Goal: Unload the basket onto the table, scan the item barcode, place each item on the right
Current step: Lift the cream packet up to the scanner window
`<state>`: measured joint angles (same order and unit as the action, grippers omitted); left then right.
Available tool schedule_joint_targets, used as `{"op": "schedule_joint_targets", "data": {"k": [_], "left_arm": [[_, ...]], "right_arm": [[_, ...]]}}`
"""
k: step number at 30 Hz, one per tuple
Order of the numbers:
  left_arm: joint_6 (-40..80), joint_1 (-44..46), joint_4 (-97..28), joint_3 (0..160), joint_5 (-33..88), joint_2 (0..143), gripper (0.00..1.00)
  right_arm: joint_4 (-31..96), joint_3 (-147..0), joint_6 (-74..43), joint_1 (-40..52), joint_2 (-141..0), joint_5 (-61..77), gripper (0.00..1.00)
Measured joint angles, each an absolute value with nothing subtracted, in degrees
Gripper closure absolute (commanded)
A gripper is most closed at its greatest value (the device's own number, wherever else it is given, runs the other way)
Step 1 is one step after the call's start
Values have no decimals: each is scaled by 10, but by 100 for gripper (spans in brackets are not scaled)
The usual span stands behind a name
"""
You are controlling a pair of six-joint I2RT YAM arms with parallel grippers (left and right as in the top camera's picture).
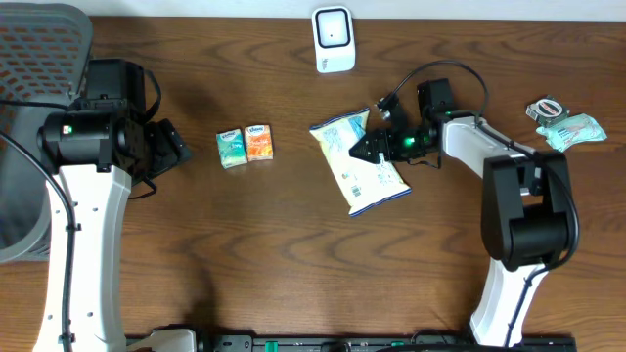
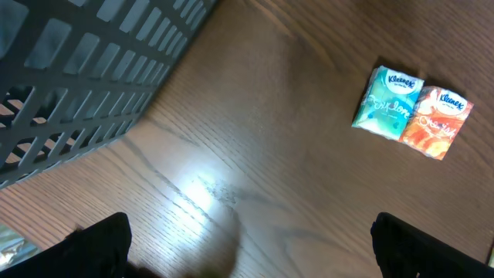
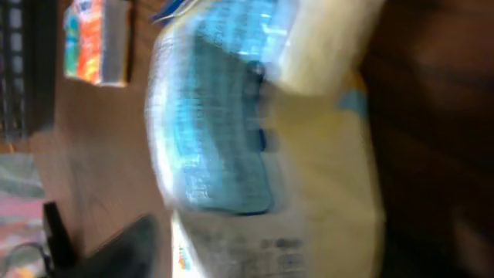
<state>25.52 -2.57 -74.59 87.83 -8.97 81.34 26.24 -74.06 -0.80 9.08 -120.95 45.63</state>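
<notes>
— When you look down from above, where is the bag (image 1: 364,181)?
— It lies flat on the table (image 1: 293,264), near the middle and a bit to the right. The white scanner (image 1: 334,39) stands at the far edge, apart from the bag.
— Is a gripper on it?
— The right gripper (image 1: 366,149) is right at the bag, over its upper half. Its own camera sees the bag, blue and pale yellow, very close and very blurry.
— So is it holding the bag?
— I cannot tell. The blur hides the fingers, and from above they are only a dark shape on the bag.
— And the left gripper (image 1: 174,147)?
— It is well off on the left side, touching nothing. Its fingers (image 2: 96,247) are spread wide, one in each bottom corner of its camera view, with bare wood between them.
— What else is there?
— A teal pack (image 1: 231,149) and an orange pack (image 1: 258,142) sit side by side, touching, between the left gripper and the bag. A grey basket (image 1: 44,39) with holes is in the far left corner. On the far right lies a pale green wrapper (image 1: 577,130) with a small round thing (image 1: 545,108) just beside it
</notes>
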Motion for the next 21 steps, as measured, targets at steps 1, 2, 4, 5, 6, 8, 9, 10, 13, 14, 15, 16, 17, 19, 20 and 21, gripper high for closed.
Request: {"op": "schedule_joint_targets", "data": {"k": [1,2,4,5,6,8,9,10,13,14,15,16,17,19,20,21], "left_arm": [[255,-26,-746,878,-90,813,2],[255,-26,-746,878,-90,813,2],[255,-26,-746,878,-90,813,2],[255,-26,-746,878,-90,813,2],[255,-26,-746,878,-90,813,2],[255,-26,-746,878,-90,813,3],[255,-26,-746,878,-90,813,3],[255,-26,-746,878,-90,813,2],[255,-26,-746,878,-90,813,2],[255,-26,-746,878,-90,813,2],[255,-26,-746,878,-90,813,2],[255,-26,-746,878,-90,813,2],[255,-26,-746,878,-90,813,2],[255,-26,-746,878,-90,813,2],[255,-26,-746,878,-90,813,2],[255,-26,-746,878,-90,813,2]], "right_arm": [[265,-741,-9,91,-1214,459,57],[269,-741,-10,91,-1218,462,67],[277,-740,-13,91,-1223,467,99],[279,-740,-16,91,-1224,469,99],[282,-740,-20,90,-1225,482,99],[286,-741,-22,91,-1223,494,99],[286,-741,-22,91,-1222,497,99],[286,-741,-22,91,-1222,501,99],[284,-737,-23,90,-1222,518,99],[284,-734,-23,88,-1221,526,99],[283,-730,-23,86,-1220,535,99],[282,-727,-23,83,-1218,543,99],[283,-723,-23,80,-1215,550,99],[283,-717,-23,70,-1203,558,99],[283,-715,-23,65,-1195,560,99],[284,-714,-23,59,-1184,562,99]]}}
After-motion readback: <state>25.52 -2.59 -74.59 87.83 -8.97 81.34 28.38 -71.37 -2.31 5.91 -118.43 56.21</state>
